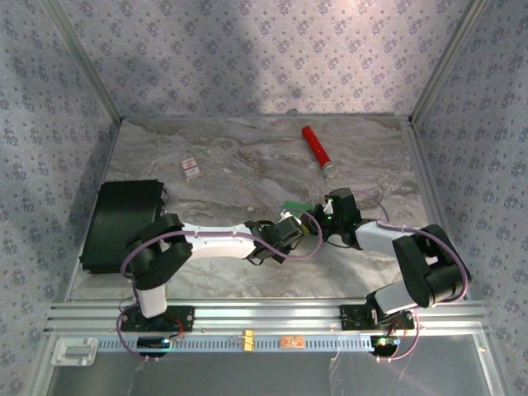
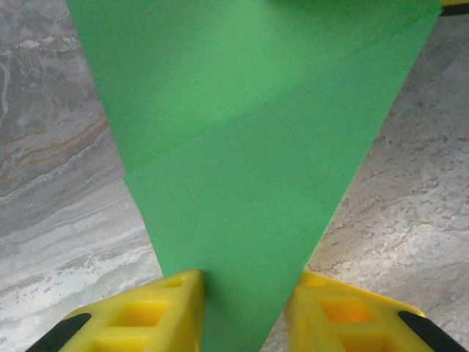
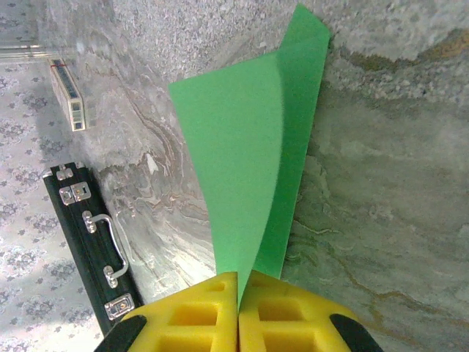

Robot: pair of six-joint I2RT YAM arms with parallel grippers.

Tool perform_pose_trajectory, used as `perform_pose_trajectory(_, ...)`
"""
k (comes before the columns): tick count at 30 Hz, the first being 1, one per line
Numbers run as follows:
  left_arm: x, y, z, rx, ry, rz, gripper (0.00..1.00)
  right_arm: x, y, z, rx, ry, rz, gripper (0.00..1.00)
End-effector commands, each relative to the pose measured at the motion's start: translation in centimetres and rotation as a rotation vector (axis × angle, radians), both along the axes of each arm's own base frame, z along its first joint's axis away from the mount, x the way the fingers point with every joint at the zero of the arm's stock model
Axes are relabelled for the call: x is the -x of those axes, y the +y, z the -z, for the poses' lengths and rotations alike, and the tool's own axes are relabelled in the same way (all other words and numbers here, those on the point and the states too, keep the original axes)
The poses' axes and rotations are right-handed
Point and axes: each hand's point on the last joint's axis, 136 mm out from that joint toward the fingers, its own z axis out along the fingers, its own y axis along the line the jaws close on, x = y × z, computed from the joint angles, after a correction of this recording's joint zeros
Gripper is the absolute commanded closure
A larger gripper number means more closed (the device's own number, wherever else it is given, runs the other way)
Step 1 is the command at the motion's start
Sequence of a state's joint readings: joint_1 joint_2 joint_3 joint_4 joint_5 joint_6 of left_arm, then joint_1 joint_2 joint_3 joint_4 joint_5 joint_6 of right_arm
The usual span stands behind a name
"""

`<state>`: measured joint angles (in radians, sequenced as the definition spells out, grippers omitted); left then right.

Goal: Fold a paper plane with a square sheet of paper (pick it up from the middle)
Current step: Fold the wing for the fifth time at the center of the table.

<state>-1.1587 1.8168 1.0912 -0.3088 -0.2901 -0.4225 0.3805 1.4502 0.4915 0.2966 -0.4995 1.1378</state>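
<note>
The green paper (image 1: 294, 206) is near the middle of the desk (image 1: 231, 157), between the two arms. It looks lifted a little, not lying flat. It already has a fold in it, so two layers show. The right jaws come at it from 3 o'clock and are shut tight, pinching one end of the folded paper. The left jaws come from 8 o'clock and are part way open, one on each side of the pointy end. The paper fills the gap between them, but I cannot tell if they really squeeze it. A red tube (image 1: 316, 147) lies well away at 12 o'clock and a black box (image 1: 124, 223) well away at 9 o'clock, so neither is in the way. Here is what I think could go wrong. If the left jaws close on the paper's edges and not its flat sides, the thin sheet could buckle and get a crease in the wrong spot. If the arms pull apart while both hold on, the paper could rip. If one arm twists, the fold could go crooked. The top layer curls away from the one under it, so it could pop open. The right jaws hold just a small bit, so a tug could slip it out.
</note>
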Motion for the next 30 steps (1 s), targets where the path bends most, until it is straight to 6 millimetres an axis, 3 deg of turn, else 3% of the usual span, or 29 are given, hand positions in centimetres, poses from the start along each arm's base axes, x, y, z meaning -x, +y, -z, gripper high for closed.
perform_pose_trajectory(1,-0.29,0.06,-0.14,-0.041,-0.025,0.007,0.69,0.05,-0.01,-0.41,-0.005,-0.008,0.015,0.92)
perform_pose_trajectory(10,-0.39,0.00,-0.24,-0.052,-0.034,0.008,0.72,0.09,0.02,-0.55,-0.008,-0.011,0.012,0.92)
perform_pose_trajectory(30,0.39,-0.11,0.01,-0.069,-0.046,0.067,0.57,-0.16,0.12,-0.83,-0.010,-0.020,0.012,0.95)
